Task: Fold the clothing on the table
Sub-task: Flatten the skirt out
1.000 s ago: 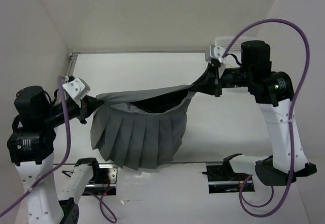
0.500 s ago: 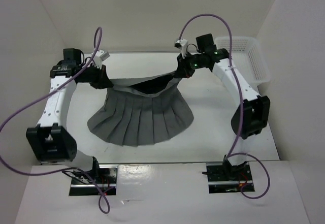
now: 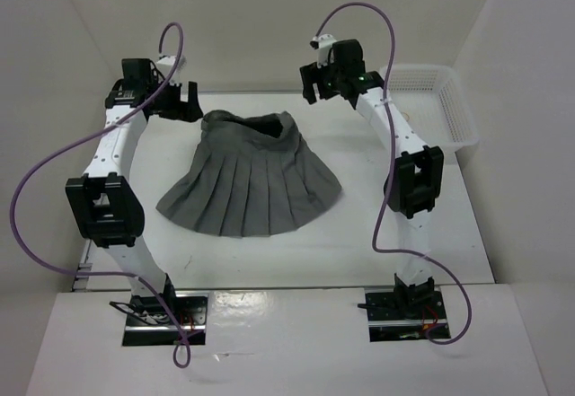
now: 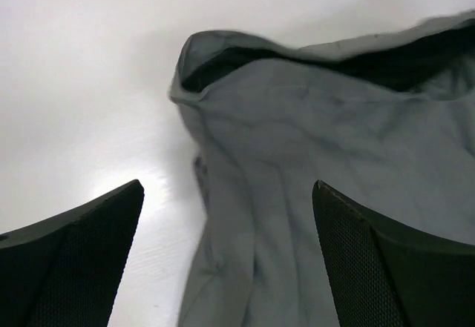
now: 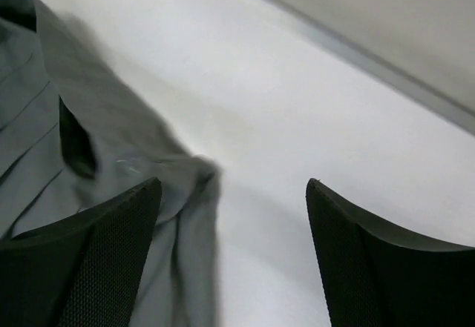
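Skirt (image 3: 252,180) is laid flat on the white table (image 3: 359,243), with its rumpled waistband at the far side and its hem fanned toward the arms. The left gripper (image 3: 186,104) and right gripper (image 3: 316,86) are held wide open and empty, one near each end of the waistband. Spreading appears unfinished and no fold is made yet. Once the waistband is smoothed, one side likely must be pinched and carried across. The matte table is enclosed by plain white walls (image 3: 269,28), and a mesh basket (image 3: 440,100) is set at the far right.

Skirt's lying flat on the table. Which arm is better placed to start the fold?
Left, likely: the left fingers stand open over the waistband corner of the skirt, while the right fingers frame mostly bare table, the skirt off to one side.
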`<state>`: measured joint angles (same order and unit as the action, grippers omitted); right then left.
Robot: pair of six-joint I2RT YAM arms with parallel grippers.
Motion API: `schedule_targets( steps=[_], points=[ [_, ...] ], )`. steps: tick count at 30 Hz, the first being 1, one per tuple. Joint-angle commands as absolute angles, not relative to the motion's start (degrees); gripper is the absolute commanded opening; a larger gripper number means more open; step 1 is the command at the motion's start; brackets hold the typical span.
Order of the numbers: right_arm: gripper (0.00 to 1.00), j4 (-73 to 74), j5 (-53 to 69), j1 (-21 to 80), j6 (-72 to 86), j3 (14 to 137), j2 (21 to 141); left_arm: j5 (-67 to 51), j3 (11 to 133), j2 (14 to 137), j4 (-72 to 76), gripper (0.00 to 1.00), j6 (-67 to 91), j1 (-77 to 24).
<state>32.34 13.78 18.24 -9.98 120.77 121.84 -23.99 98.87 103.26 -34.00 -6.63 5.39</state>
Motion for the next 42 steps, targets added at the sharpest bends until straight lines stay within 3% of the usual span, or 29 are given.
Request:
schedule_targets(
  steps=[1, 6, 15, 22, 29, 35, 37, 42],
  points=[
    [0.84, 26.2, -1.9, 18.6, -4.7, 127.0, 124.1, -11.8, 101.0, 105.1, -26.9, 1.0, -0.4, 5.6],
    [0.85, 30.2, 0.3, 21.6, -10.5, 125.3, 122.4, -12.1, 97.8, 103.8, -29.1, 1.0, -2.3, 5.6],
    [0.88, 31.6, 1.6, 27.4, -23.1, 105.9, 117.6, -13.8, 89.7, 105.0, -37.9, 1.0, -5.6, 2.7],
    [0.88, 28.2, 1.0, 27.4, -25.3, 97.8, 116.8, -8.6, 86.8, 105.6, -33.5, 1.0, -6.8, 1.0],
    [0.88, 29.4, 2.2, 27.4, -24.8, 99.5, 118.2, -5.5, 86.8, 108.2, -30.1, 0.89, -7.3, -1.0],
    [0.88, 28.8, 4.6, 27.4, -23.6, 97.5, 118.3, -4.9, 83.8, 110.9, -30.8, 0.67, -6.2, -3.3],
    [0.88, 28.3, 5.3, 28.1, -22.9, 96.8, 118.3, -4.4, 83.1, 109.7, -29.4, 0.67, -5.3, -3.9],
    [0.88, 27.0, 3.3, 31.2, -19.0, 101.6, 120.1, -3.8, 86.2, 109.0, -29.4, 0.83, -1.6, -5.1]
  ],
)
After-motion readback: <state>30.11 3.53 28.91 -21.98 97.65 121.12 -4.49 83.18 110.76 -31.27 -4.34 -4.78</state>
